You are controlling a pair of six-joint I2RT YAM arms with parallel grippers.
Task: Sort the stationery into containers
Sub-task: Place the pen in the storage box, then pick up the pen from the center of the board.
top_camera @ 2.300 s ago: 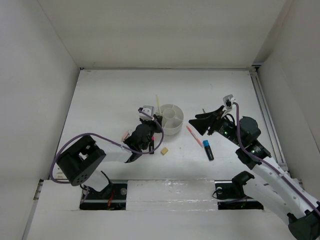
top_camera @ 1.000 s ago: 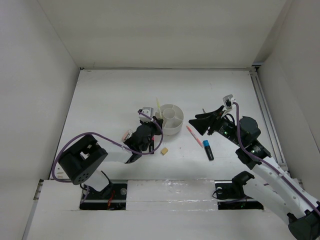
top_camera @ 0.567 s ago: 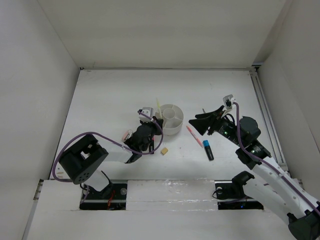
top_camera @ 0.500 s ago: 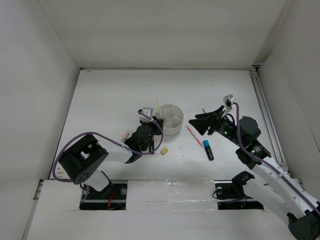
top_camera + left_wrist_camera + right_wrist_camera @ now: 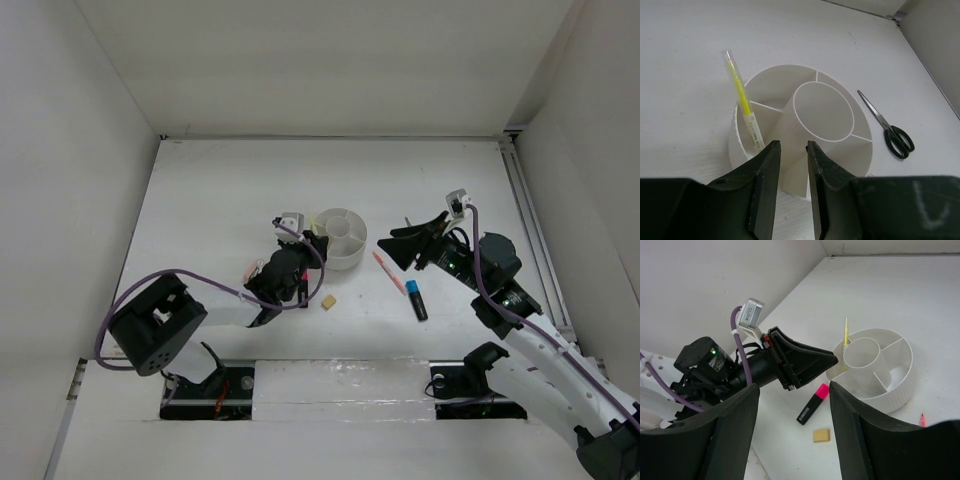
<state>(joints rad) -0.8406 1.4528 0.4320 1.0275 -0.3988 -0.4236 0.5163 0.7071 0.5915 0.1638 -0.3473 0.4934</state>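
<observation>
round white organizer (image 5: 345, 262) on the table, yellow pen (image 5: 742, 100) standing tilted in one outer wedge compartment, leaning on the rim, left gripper (image 5: 792, 147) just beside its wall, fingers slightly parted, released, right gripper (image 5: 792, 388) spread wide, holding nothing, scissors (image 5: 887, 131) flat on the table nearby

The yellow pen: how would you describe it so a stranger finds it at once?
Find the round white organizer near the middle of the table. The yellow pen stands tilted in one outer wedge, its top above the rim. Thin and clear-cased, it is the only item seen inside.
</observation>
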